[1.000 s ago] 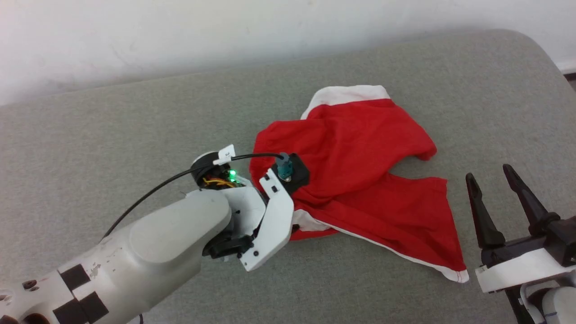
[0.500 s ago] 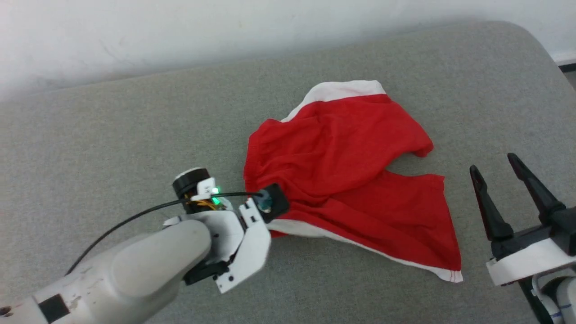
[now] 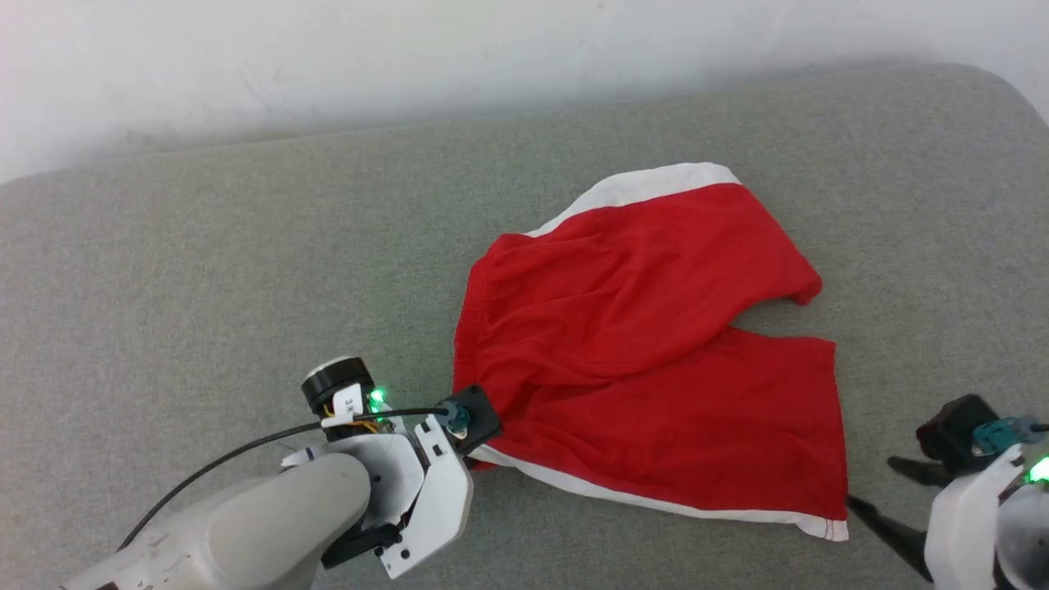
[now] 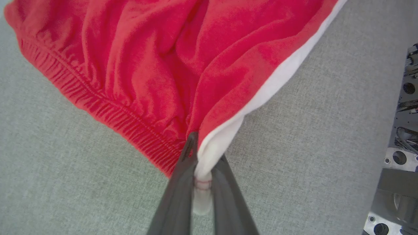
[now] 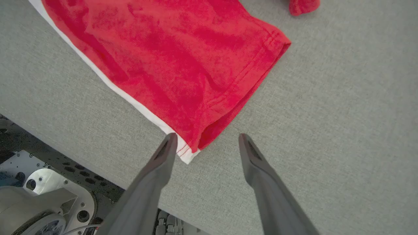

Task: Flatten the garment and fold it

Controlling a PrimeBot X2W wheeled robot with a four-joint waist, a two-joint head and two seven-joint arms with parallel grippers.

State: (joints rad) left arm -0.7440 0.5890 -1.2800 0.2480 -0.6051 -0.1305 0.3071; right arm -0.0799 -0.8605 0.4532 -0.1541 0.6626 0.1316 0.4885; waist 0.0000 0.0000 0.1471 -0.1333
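The garment [image 3: 656, 352], red shorts with white side stripes, lies partly spread on the grey surface, waistband to the left and legs to the right. In the left wrist view my left gripper [image 4: 205, 150] is shut on the garment [image 4: 147, 65] at the near end of the waistband, where the white stripe bunches between the fingers. In the head view the left wrist [image 3: 426, 483] covers that grip. My right gripper [image 5: 207, 140] is open, its fingers either side of the near leg's hem corner on the garment [image 5: 183, 58]. One dark right finger [image 3: 881, 520] shows beside that corner.
The grey padded surface [image 3: 205, 270] runs back to a white wall [image 3: 328, 49] and rounds off at the far right. Its near edge and my metal base [image 5: 39, 182] lie just behind the right gripper. Bare surface lies left of the garment.
My left gripper moved toward the near left, open, and has just shut on the waistband end. The right gripper tipped down to the near hem corner. The camera also shifted.
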